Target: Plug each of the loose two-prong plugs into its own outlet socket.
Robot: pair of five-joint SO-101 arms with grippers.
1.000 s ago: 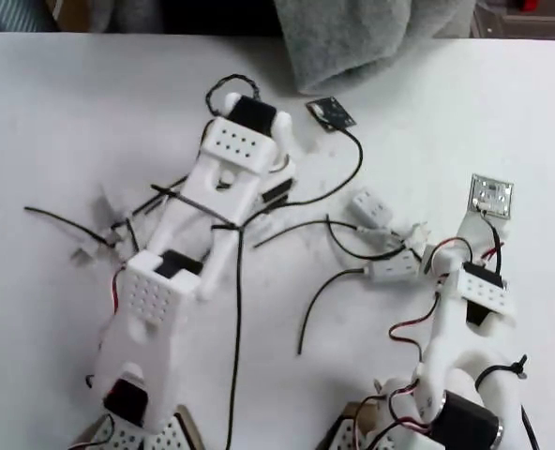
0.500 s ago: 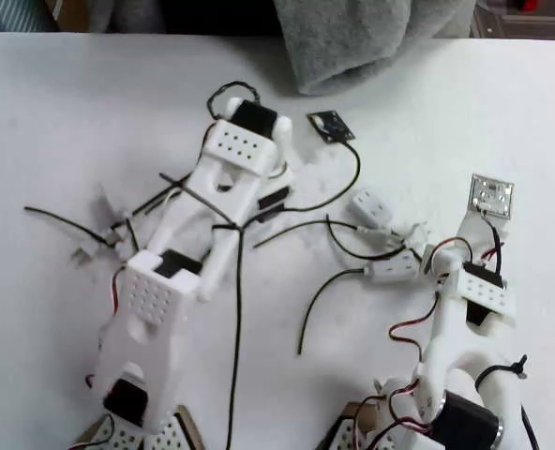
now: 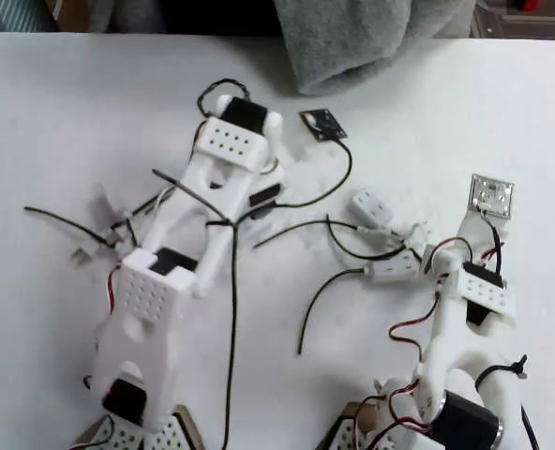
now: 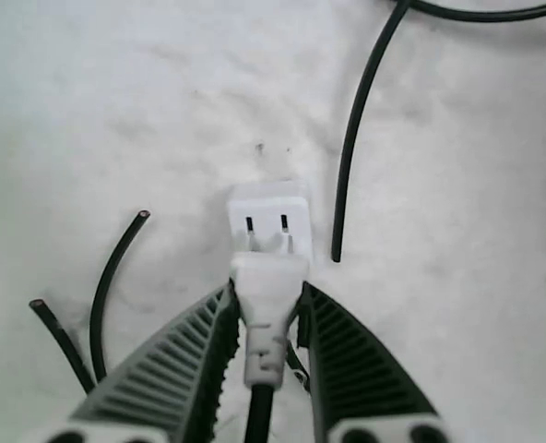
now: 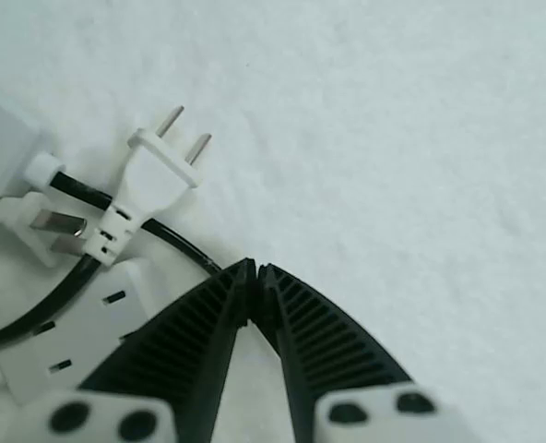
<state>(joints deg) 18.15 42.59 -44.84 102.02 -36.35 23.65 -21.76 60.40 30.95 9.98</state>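
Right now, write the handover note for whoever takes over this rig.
Left claw: shut on a white plug, its prongs at the slots of a white socket, not pushed home.
Right claw: shut, empty, close to a loose plug on the table.
Done: no plug is visibly seated.
Left to do: press the held plug in, then pick up the loose plug and fit it into the socket block lying next to it.

We see our left arm (image 3: 223,178) has swung a little sideways, its wrist now farther from the grey cloth (image 3: 371,37). The small black board (image 3: 321,123) and its black cable (image 3: 345,173) have slid along with it, toward the spot below that cloth's corner.
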